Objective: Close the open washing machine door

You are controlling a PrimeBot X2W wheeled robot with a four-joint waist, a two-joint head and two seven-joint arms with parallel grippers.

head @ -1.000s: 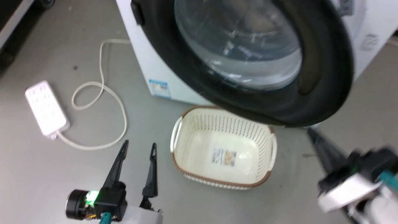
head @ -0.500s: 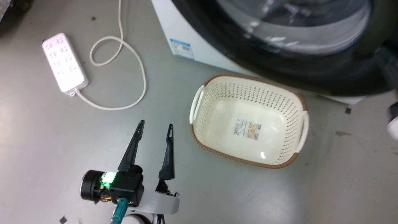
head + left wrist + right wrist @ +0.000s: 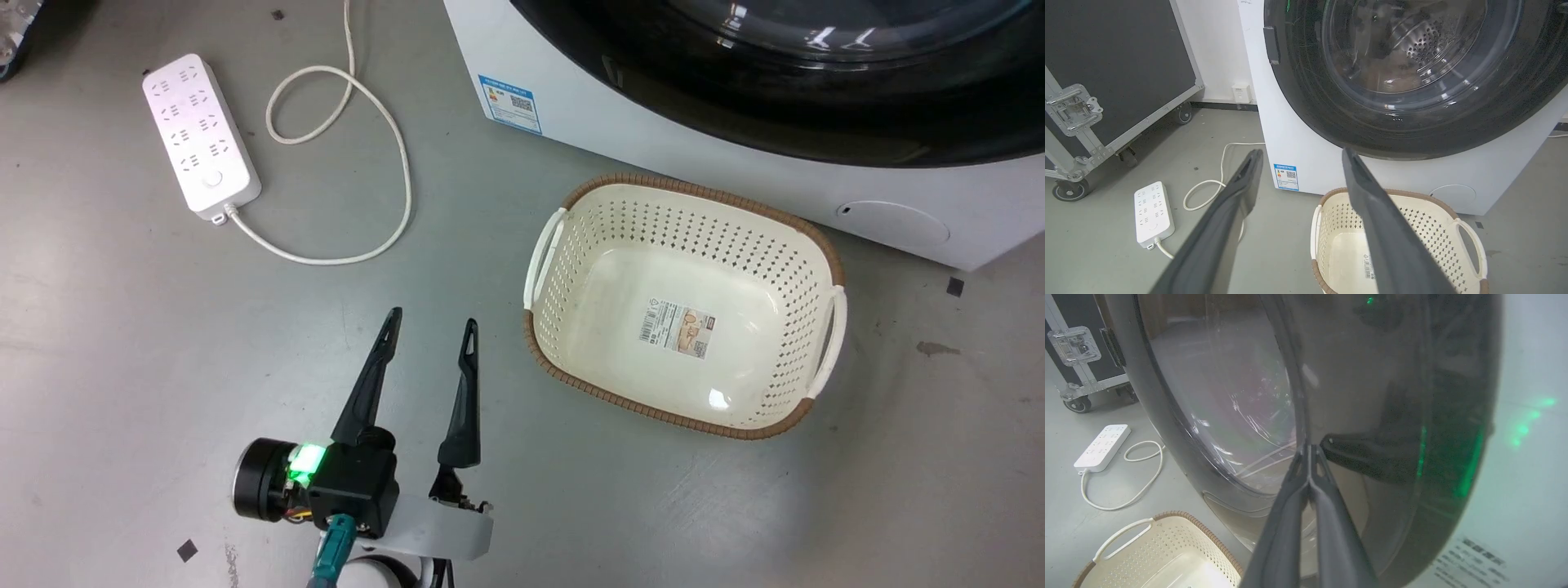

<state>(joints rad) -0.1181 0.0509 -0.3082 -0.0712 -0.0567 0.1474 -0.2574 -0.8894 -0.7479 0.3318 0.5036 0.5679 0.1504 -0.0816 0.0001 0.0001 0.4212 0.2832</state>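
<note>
Pressing the washing machine door (image 3: 1229, 396) home with the pinched-together right end effector (image 3: 1309, 448); left end effector (image 3: 433, 318) wide, idle, clear of door.

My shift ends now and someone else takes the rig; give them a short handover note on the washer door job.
Grippers: left gripper open, idle over the floor beside the basket; right gripper shut, tips touching the washing machine door.
Done: door looks flat against the washing machine front; latching cannot be told.
Left: probably one firm push to confirm, then withdraw the right arm.
</note>
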